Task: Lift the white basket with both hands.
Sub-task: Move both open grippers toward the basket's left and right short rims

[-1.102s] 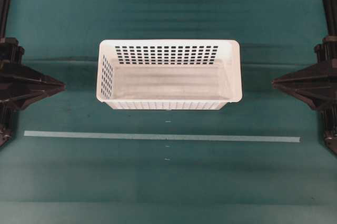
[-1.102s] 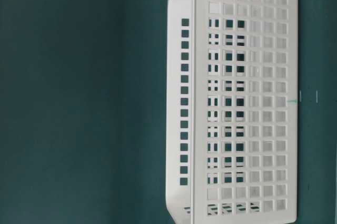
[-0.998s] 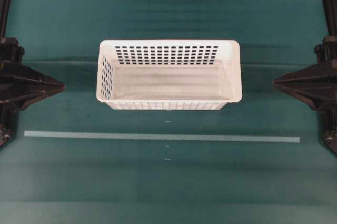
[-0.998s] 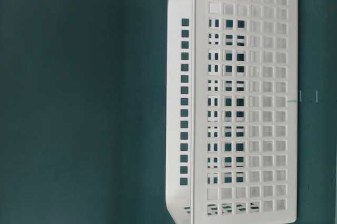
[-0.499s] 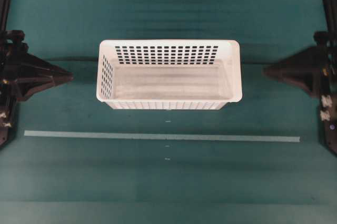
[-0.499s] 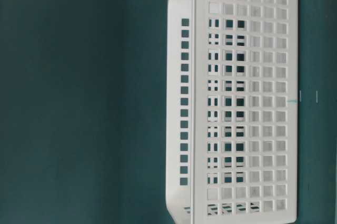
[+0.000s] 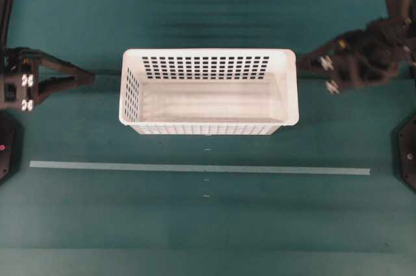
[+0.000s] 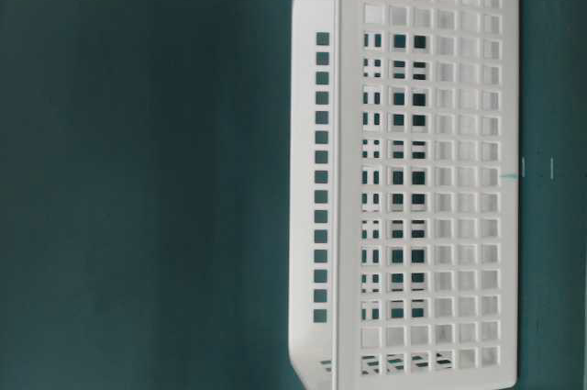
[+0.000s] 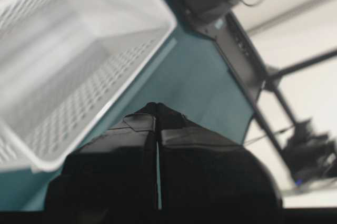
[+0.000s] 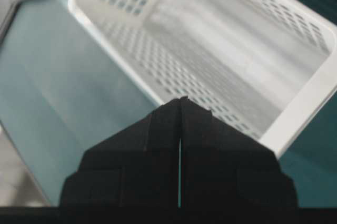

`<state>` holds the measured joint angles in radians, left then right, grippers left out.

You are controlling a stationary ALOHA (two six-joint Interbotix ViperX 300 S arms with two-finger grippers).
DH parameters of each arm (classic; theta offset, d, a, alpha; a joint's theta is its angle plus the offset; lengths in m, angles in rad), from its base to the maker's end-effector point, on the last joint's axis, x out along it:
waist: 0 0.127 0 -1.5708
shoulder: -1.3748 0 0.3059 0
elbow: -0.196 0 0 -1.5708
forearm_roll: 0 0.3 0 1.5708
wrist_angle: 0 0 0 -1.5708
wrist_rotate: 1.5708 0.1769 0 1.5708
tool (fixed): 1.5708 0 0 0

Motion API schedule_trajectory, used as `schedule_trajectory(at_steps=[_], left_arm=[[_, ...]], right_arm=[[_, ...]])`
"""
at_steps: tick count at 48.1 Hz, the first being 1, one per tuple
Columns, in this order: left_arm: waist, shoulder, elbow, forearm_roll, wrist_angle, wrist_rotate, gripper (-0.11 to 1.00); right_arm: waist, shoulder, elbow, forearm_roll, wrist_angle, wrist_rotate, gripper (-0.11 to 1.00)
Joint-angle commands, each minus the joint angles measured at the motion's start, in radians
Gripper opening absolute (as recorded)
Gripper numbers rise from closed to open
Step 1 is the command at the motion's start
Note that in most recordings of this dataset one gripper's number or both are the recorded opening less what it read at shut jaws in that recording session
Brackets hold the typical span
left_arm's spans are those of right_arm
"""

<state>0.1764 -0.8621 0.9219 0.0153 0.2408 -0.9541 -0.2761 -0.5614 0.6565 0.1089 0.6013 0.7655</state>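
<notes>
The white basket (image 7: 208, 91) stands upright and empty in the middle of the green table, its perforated long wall filling the table-level view (image 8: 422, 179). My left gripper (image 7: 91, 78) is shut with nothing in it, its tip a short way left of the basket's left end. My right gripper (image 7: 301, 63) is shut and empty too, its tip just off the basket's back right corner; whether it touches the rim I cannot tell. In the left wrist view the shut jaws (image 9: 157, 107) point past the basket's rim (image 9: 126, 84). In the right wrist view the shut jaws (image 10: 181, 100) sit over the basket's near wall (image 10: 210, 95).
A pale tape line (image 7: 195, 168) runs across the table in front of the basket. Black arm bases (image 7: 406, 152) stand at the table's left and right edges. A black stand and frame (image 9: 242, 39) rise beyond the table's far side in the left wrist view.
Both arms have swung in from the table's sides toward the basket's ends, and both grippers have closed. The basket has not moved.
</notes>
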Motion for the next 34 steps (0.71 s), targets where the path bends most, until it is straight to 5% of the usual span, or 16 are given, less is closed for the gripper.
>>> schedule_trajectory(at_steps=[1, 7, 16, 34], left_arm=[[0.021, 0.021, -0.051, 0.003, 0.037, -0.086, -0.04], [0.049, 0.077, -0.094, 0.008, 0.155, -0.193, -0.04], [0.051, 0.218, -0.160, 0.011, 0.334, -0.278, -0.04], [0.095, 0.436, -0.367, 0.014, 0.673, -0.262, -0.04]], right_arm=[[-0.021, 0.038, -0.058, 0.000, 0.057, 0.069, -0.03], [-0.046, 0.097, -0.100, -0.003, 0.262, 0.140, -0.03], [-0.083, 0.172, -0.172, -0.002, 0.457, 0.160, -0.03], [-0.084, 0.344, -0.293, -0.049, 0.660, 0.156, -0.03]])
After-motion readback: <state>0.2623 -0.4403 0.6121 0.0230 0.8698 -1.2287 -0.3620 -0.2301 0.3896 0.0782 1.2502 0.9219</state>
